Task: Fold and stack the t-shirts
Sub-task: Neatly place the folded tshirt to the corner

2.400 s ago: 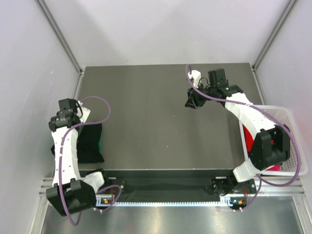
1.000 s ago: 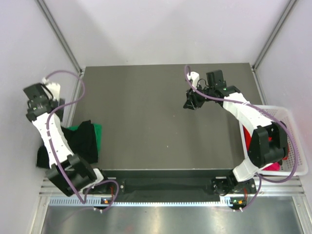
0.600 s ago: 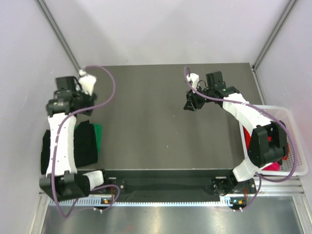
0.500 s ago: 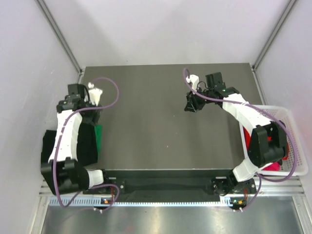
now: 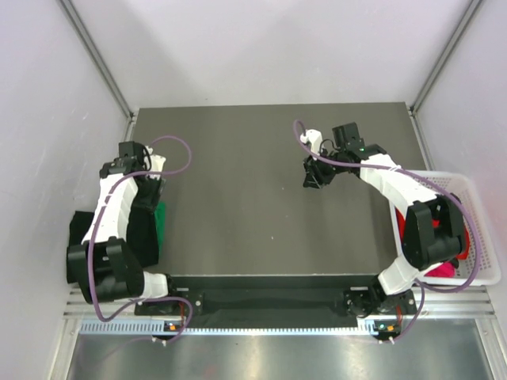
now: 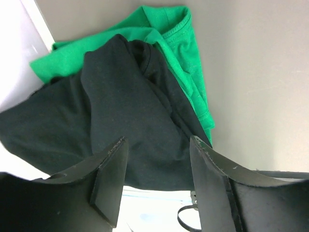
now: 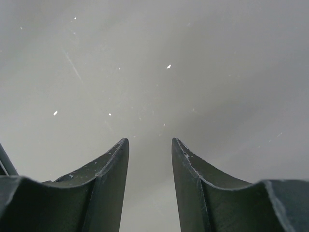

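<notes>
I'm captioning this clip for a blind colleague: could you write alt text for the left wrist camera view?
A crumpled black shirt lies on top of a green shirt at the edge of a grey table. The left gripper hangs over the black shirt, its two fingers apart and empty.

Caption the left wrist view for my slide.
Open left gripper over a black t-shirt lying on a green t-shirt.
</notes>
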You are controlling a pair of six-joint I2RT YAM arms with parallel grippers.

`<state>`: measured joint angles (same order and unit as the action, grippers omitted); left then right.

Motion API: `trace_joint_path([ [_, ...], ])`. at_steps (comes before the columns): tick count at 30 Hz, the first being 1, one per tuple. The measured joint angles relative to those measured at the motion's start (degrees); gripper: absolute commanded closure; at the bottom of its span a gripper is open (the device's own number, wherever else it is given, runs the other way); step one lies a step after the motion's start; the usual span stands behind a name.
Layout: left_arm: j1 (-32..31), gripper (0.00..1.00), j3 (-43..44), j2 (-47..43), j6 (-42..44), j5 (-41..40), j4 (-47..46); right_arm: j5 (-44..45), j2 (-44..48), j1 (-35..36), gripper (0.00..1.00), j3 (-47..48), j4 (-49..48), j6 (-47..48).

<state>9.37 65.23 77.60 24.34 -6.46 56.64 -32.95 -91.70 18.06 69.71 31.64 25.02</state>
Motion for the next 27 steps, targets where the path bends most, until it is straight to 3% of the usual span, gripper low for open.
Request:
trace_joint_path([
  [12, 0.0, 0.44, -2.9, 4.3, -3.8, -3.1, -4.0, 3.8, 0.1, -0.9, 0.59, -0.7, 5.2, 5.1],
  [19, 0.0, 0.61, -7.7, 4.3, -5.2, -4.9, -6.6, 5.7, 0.1, -1.0, 0.59, -2.3, 6.9, 5.5],
  [20, 0.0, 0.65, -7.8, 4.3, -5.4, -5.0, -6.8, 5.9, 0.1, -1.0, 0.59, -2.3, 7.0, 5.5],
  [21, 0.0, 0.75, -7.9, 4.3, -5.6, -5.1, -7.0, 6.1, 0.1, -1.0, 0.59, -2.3, 7.0, 5.6],
  [23, 0.0, 0.76, -7.9, 4.3, -6.3, -5.2, -7.7, 6.4, 0.1, -1.0, 0.59, -2.3, 7.1, 5.8],
  [27, 0.0, 0.65, -7.9, 4.3, -6.6, -5.2, -8.2, 6.4, 0.1, -1.0, 0.59, -2.3, 7.1, 5.9],
])
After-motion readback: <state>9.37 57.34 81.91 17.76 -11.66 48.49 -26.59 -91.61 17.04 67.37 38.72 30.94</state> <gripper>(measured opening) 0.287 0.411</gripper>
